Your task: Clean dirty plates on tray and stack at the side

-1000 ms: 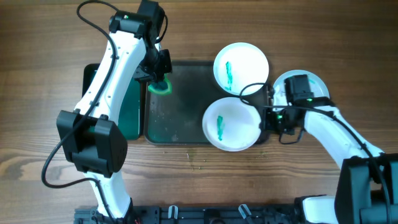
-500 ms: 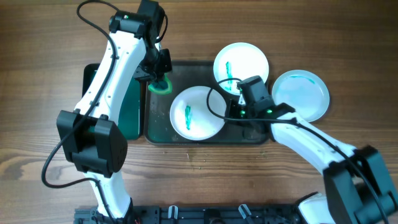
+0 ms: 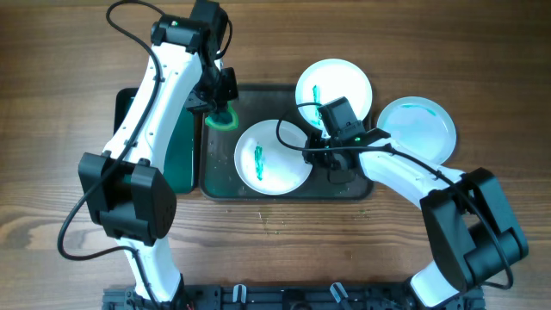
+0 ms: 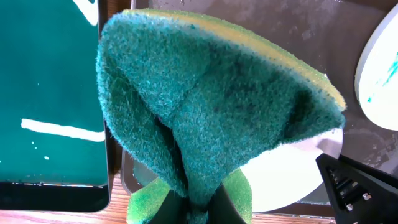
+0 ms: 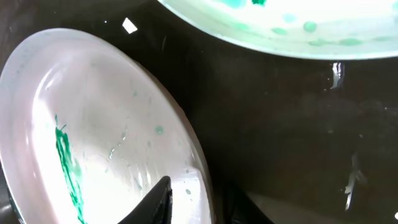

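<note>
The left gripper [image 4: 196,202] is clamped on a folded green sponge [image 4: 211,106]. It holds the sponge above the rear left corner of the dark tray [image 3: 219,164]. A green container [image 4: 50,74] lies just beside the tray's left edge.

The right gripper [image 5: 198,198] is at the right rim of the streaked plate [image 3: 274,155], with the fingers set narrow. One finger rests on the upper face of the rim and the other sits beyond its edge, so the rim is between them, not yet gripped. This white plate lies near the middle of the tray and carries one green streak.

A second marked plate [image 3: 334,93] sits at the tray's rear right corner and overlaps the rim. A third plate [image 3: 416,129], faintly tinted green, rests on the wooden table [image 3: 69,86] to the right of the tray.
</note>
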`<state>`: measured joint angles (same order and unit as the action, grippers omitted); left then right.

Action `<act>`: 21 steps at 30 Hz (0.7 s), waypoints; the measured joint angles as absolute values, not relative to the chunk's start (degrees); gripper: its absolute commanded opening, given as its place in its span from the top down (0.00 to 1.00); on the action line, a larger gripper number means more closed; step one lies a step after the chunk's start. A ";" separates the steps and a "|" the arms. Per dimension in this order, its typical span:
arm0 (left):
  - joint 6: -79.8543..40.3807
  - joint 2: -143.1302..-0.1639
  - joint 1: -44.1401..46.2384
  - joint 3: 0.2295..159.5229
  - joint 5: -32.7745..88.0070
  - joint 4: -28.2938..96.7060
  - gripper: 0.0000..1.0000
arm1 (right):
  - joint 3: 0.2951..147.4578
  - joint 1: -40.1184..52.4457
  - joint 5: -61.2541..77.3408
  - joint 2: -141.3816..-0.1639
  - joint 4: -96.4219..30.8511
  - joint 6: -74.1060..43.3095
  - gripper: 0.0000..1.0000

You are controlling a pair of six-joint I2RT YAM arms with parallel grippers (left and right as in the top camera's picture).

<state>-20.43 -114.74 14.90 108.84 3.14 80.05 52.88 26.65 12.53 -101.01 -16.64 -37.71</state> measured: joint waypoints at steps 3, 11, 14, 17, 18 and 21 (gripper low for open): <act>-20.43 -114.74 14.94 108.84 3.97 80.09 0.96 | 52.88 26.65 12.53 -101.82 -16.29 -37.82 0.96; -21.34 -114.54 17.54 104.90 5.87 76.49 0.96 | 52.99 26.65 13.08 -103.02 -15.38 -37.67 0.96; -21.80 -114.50 19.35 100.27 5.98 73.32 0.96 | 52.99 26.65 13.08 -103.04 -15.35 -37.67 0.96; -22.00 -114.48 21.52 94.72 6.09 69.10 0.96 | 53.01 26.65 13.23 -103.04 -15.35 -37.67 0.96; -22.00 -114.45 22.04 93.43 6.13 68.03 0.96 | 53.01 26.65 13.26 -103.07 -15.33 -37.67 0.96; -22.17 -114.45 23.99 88.01 6.15 64.07 0.96 | 53.04 26.65 13.28 -103.07 -15.35 -37.67 0.96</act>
<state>-22.17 -114.45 23.99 88.01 6.15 64.07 53.04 26.65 13.28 -103.07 -15.35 -37.67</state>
